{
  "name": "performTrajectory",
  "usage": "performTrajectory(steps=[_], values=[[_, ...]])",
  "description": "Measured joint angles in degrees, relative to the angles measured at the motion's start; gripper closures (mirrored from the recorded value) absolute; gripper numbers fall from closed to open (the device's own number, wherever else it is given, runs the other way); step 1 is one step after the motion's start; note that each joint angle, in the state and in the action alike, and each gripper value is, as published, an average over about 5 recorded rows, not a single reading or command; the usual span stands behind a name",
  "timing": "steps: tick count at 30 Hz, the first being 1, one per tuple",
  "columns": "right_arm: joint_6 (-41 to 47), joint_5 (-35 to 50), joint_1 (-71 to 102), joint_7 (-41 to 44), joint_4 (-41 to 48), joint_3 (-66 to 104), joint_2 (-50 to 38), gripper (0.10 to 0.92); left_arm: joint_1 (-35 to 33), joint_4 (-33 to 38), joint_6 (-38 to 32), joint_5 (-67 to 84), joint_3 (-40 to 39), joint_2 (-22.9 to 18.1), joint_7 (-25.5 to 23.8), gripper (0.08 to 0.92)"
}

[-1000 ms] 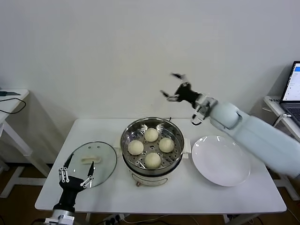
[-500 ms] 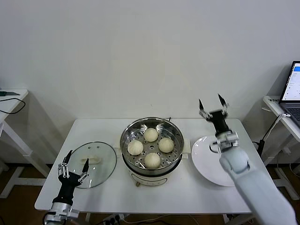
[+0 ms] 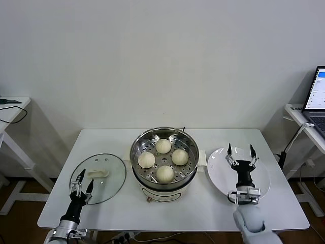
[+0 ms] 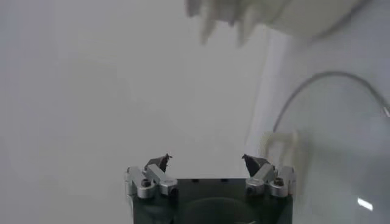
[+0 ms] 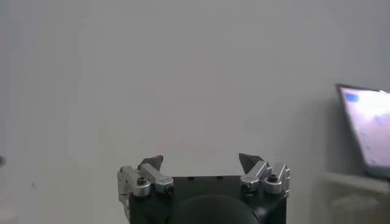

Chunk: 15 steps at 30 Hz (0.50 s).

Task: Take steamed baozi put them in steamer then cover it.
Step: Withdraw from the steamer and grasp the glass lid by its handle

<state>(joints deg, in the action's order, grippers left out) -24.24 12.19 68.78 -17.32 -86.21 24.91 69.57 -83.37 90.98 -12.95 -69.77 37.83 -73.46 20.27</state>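
All four baozi (image 3: 163,159) sit in the steamer (image 3: 163,157). Both tools, left tool (image 3: 81,184) and right tool (image 3: 241,153), are apart and empty. Your glass cover (image 3: 98,178) could slip if you pinch its handle badly.

You have the steamer (image 3: 163,161) at the middle of the table (image 3: 203,213), with four baozi (image 3: 163,146) inside on its tray. The cover (image 3: 99,177) lies flat toward the left edge, the plate (image 3: 264,190) toward the right edge. The left gripper (image 3: 81,182) stands at the cover's front rim; the right gripper (image 3: 240,154) stands over the plate.
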Motion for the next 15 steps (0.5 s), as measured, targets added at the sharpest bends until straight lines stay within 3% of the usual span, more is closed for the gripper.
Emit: performTrajectory(steps=[15], values=[[-0.1,-2.7,3.8,-0.5,0.4,2.8,3.6,0.203,4.9,-6.1,1.2,-6.8,-1.4,-0.8,2.0,0.177]])
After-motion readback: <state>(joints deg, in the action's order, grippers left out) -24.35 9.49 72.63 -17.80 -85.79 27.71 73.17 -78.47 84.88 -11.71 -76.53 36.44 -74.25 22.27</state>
